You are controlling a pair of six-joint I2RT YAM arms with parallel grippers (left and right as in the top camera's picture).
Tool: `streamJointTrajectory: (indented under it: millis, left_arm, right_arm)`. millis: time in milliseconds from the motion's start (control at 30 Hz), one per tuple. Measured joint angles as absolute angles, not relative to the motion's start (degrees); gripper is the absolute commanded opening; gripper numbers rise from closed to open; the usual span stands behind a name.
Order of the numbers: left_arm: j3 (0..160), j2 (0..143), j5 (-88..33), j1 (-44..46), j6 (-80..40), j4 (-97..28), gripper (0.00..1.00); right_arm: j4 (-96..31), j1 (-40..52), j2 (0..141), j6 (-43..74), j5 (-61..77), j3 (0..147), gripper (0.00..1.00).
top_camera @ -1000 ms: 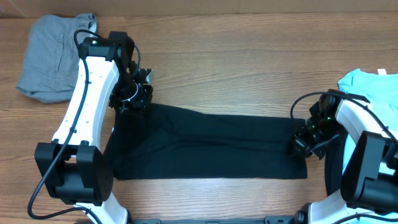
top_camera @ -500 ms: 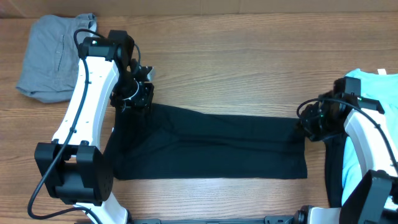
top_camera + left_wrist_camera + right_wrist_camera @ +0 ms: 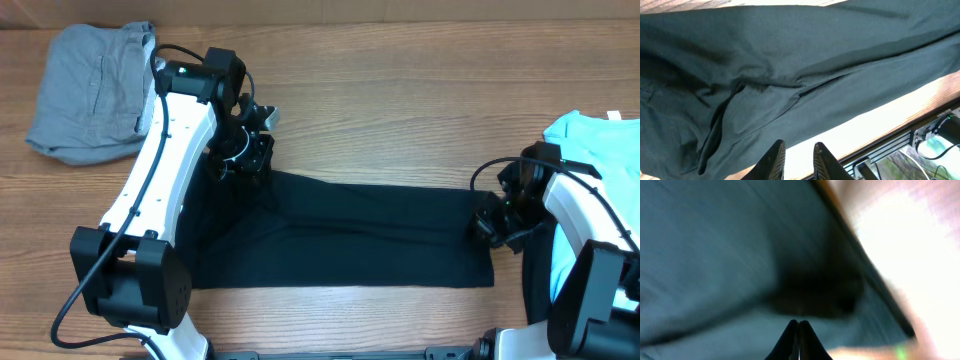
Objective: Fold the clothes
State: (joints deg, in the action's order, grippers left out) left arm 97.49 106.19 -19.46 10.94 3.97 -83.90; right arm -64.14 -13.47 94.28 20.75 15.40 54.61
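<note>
Currently left gripper [image 3: 798, 146] slightly parted over black shirt [image 3: 350, 235], gripping nothing — right gripper [image 3: 798, 326] pressed shut at its edge, possibly pinching it.

The overhead view is evenly lit and sharp, with soft shadows cast on the table [image 3: 400, 120]. In the left wrist view the table is washed white by glare. The right wrist view is badly blurred and overlit at right.

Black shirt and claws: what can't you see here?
- Right wrist view: blurred, so whether the shut right claw pinches the shirt is unclear.
- Left wrist view: the bottom edge cuts off the left claw; any cloth inside is hidden.
- Overhead: the right edge cuts off the blue cloth.
</note>
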Motion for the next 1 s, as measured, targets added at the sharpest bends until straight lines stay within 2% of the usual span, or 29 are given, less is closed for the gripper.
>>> streamJointTrajectory:
  millis: [133, 333, 633, 867, 1000]
  left_arm:
    - [97.49, 106.19, -19.35, 10.96, 3.97, -83.90, 0.23]
    - [97.34, 106.19, -19.38, 11.68, 3.97, -81.10, 0.24]
    - [87.50, 106.13, -19.59, 17.98, 1.96, -65.93, 0.13]
    - [79.59, 106.13, -19.77, 18.35, -0.36, -59.66, 0.24]
    - [78.37, 106.13, -19.77, 18.35, -0.64, -58.37, 0.26]
  right_arm:
    - [-65.98, -13.45, 92.05, 20.12, 14.46, 54.24, 0.04]
    - [-55.70, -13.45, 85.17, 19.66, 14.13, 54.24, 0.04]
    - [-50.63, -13.47, 89.78, 21.28, 14.13, 54.24, 0.04]
    - [-61.69, -13.47, 91.81, 22.02, 14.00, 53.91, 0.04]
    - [-69.58, -13.47, 91.83, 21.69, 14.09, 53.87, 0.04]
